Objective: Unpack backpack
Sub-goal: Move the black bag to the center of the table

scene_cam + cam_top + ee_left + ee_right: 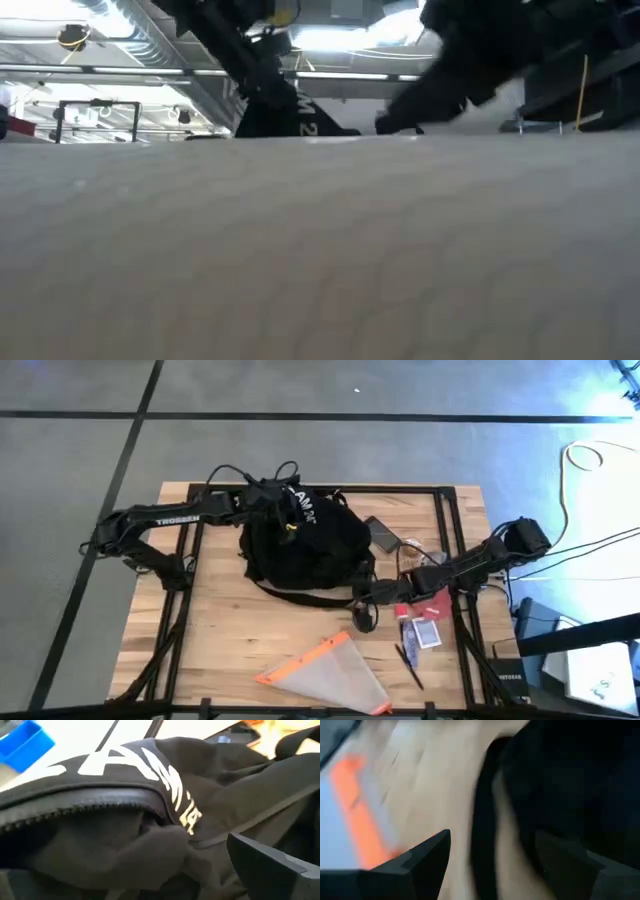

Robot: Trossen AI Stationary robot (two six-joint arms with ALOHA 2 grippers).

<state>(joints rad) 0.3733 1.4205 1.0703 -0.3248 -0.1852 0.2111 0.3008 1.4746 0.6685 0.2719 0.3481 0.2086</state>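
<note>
I have the backpack point(300, 545) slumped on the far middle of the wooden table point(230, 640), its white lettering turned up. My left gripper point(278, 500) is at the bag's far top edge, right over the zipper; the left wrist view shows the zip line point(75, 805) with the fabric folded around it, but I cannot tell whether those fingers are closed on anything. My right gripper point(490, 865) sits at the bag's near right corner, just beside the strap that loops along the near side, and its fingers stand wide apart with nothing between them.

I judge the unpacking well under way. Several things already lie out on the table: a translucent pouch with orange trim point(325, 675) near the front edge, a dark phone point(382, 534) just right of the bag, a red item point(432, 603), a small card-like thing point(426, 634) and a pen point(409, 662) toward the near right.

The next move, as I read it, calls for one gripper to hold the opening up while the other goes in. The limp fabric may collapse over the mouth, so I would keep it lifted.

The table is light wood with a dark frame. Around it is grey floor point(80, 450) with dark lines, and a pale cable point(590, 460) lies at the far right. The low view shows ceiling lights and ductwork beyond.
</note>
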